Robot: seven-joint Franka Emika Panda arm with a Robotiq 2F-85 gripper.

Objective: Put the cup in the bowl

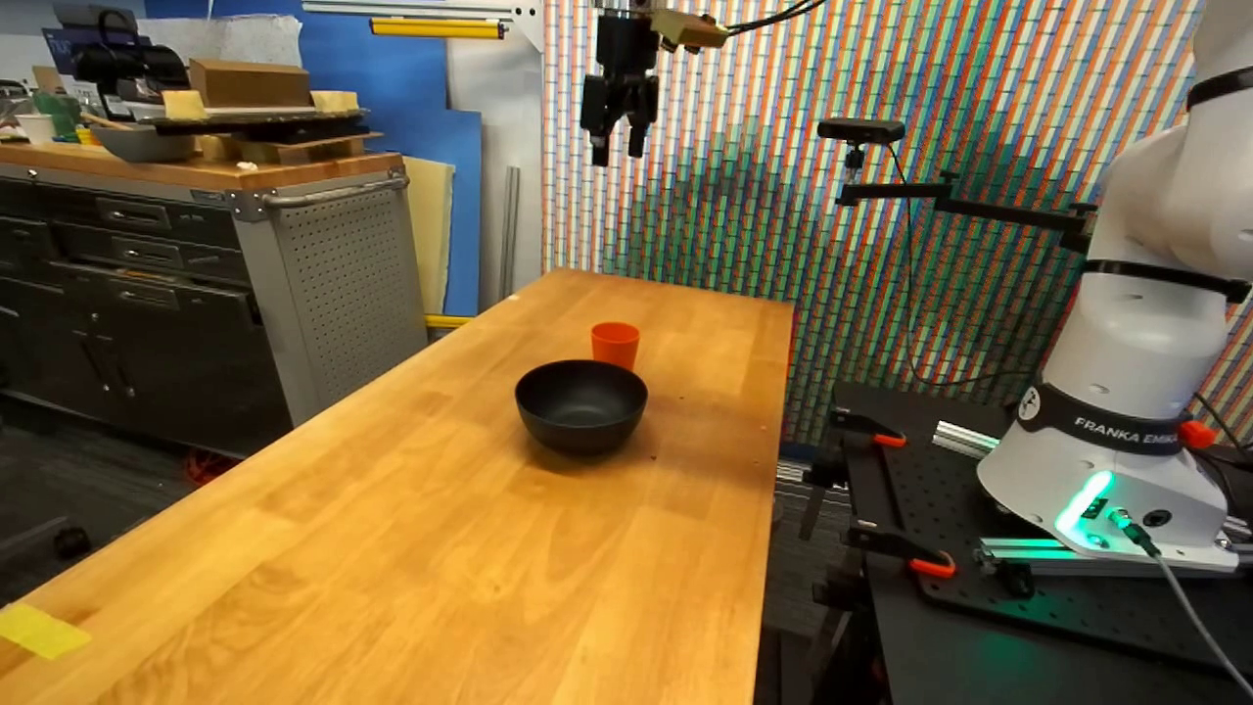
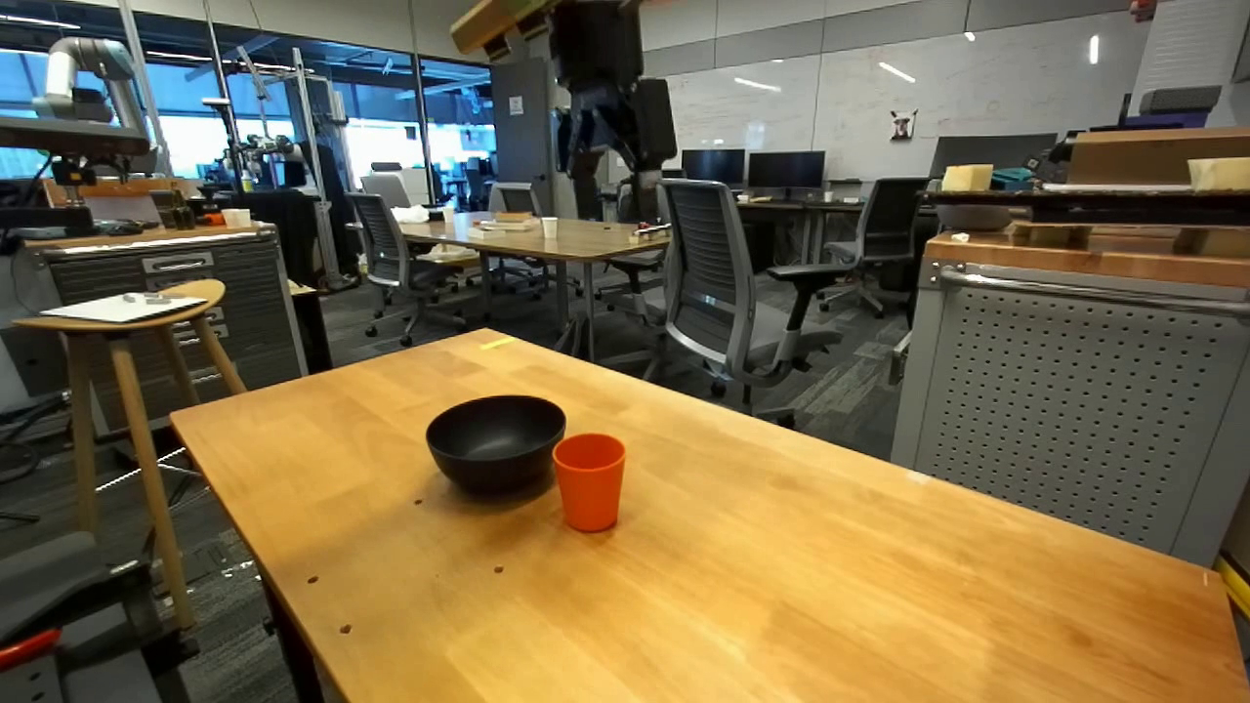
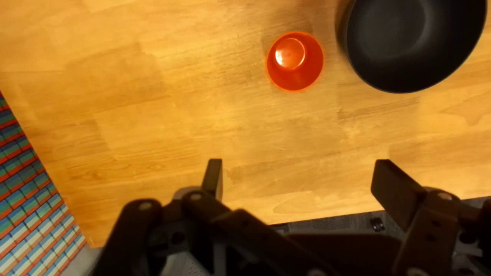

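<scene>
The orange-red cup (image 1: 615, 343) stands upright, open end up, on the wooden table in both exterior views (image 2: 590, 485). In the wrist view the cup (image 3: 295, 78) is at the upper middle and looks empty. The black bowl (image 1: 581, 431) stands upright beside it, also seen in an exterior view as a wide bowl (image 2: 493, 474). In the wrist view the bowl (image 3: 448, 50) is at the upper right, cut by the frame edge, with a narrow strip of table between it and the cup. My gripper (image 1: 618, 152) is open and empty, high above the table; its fingers (image 3: 299, 168) are wide apart.
The wooden table (image 1: 440, 548) has a yellow tape piece (image 1: 44, 630) near one end. A grey cart (image 1: 343, 264) with boxes stands beside the table. The robot base (image 1: 1106, 490) and a camera on a bracket (image 1: 861, 130) are across from it. Office chairs (image 2: 723, 283) stand beyond the table.
</scene>
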